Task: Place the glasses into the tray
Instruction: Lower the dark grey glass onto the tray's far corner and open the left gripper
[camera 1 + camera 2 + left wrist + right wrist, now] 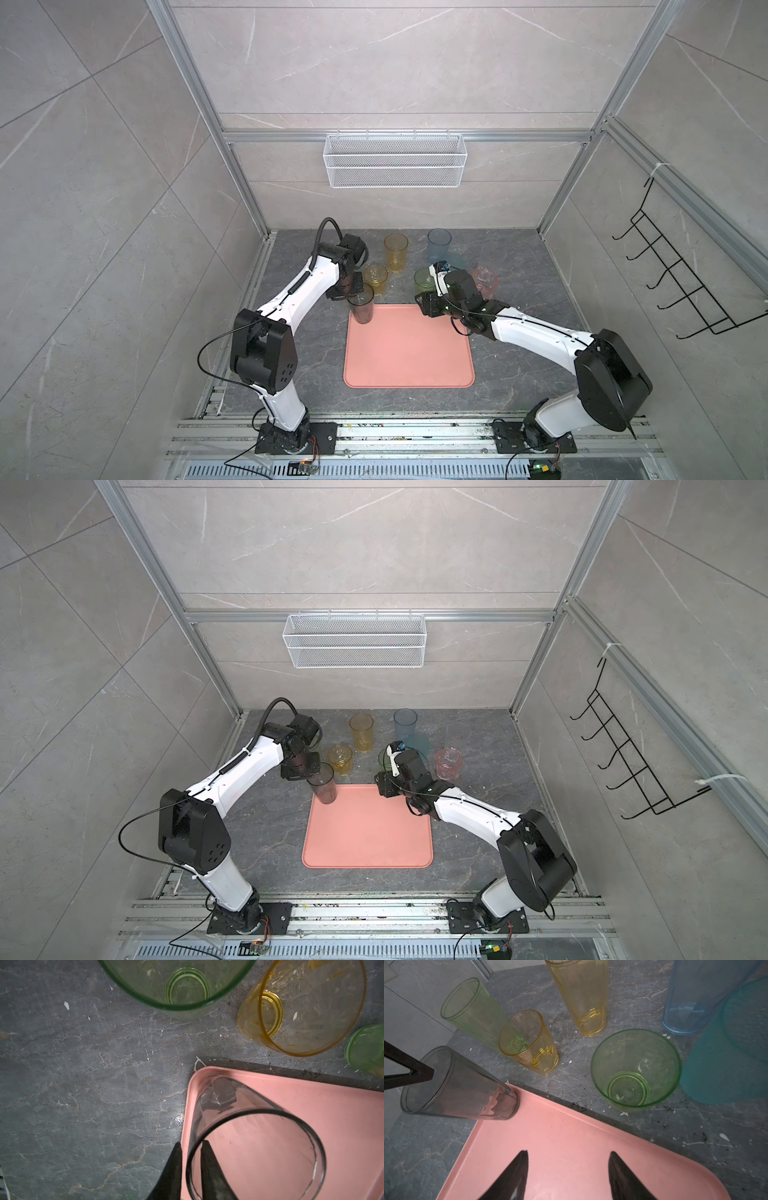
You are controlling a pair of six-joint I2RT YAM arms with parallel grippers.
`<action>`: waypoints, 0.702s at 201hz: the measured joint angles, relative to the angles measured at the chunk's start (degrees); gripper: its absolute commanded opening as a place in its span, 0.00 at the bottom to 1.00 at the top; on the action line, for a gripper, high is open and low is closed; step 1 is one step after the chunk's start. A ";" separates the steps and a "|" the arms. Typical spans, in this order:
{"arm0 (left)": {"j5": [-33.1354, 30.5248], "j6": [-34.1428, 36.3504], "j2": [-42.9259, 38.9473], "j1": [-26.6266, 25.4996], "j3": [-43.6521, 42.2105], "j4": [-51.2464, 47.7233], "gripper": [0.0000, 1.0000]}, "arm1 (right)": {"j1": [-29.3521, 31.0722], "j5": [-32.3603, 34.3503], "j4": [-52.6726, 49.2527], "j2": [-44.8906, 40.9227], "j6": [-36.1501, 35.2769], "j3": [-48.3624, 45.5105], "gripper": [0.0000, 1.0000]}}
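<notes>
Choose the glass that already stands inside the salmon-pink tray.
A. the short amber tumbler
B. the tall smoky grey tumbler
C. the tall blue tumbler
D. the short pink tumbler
B: in both top views the smoky grey tumbler stands upright with its base inside the rim at the far left corner of the tray.

Both top views: wrist of the right arm [459,287] covers most of the teal tumbler [420,742] and part of the short green tumbler [422,280]. Left wrist view: tall green tumbler [187,987] cut by the frame edge; grey tumbler [216,1095] rim cut likewise. The left gripper [191,1142] straddles that rim; contact with the wall unclear. Right wrist view: blue tumbler [691,1005] top out of frame.
</notes>
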 measured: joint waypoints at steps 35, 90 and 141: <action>0.13 0.00 0.00 -0.26 0.09 -0.04 0.30 | 0.00 0.00 0.00 0.00 0.00 0.00 0.63; -0.37 -0.04 -0.15 -0.33 3.67 -1.88 0.52 | 0.00 0.02 0.02 0.00 0.00 0.00 0.68; -3.30 0.00 -2.51 -0.02 8.17 -4.55 0.62 | 0.00 -0.11 1.07 -0.74 -0.96 -0.92 0.76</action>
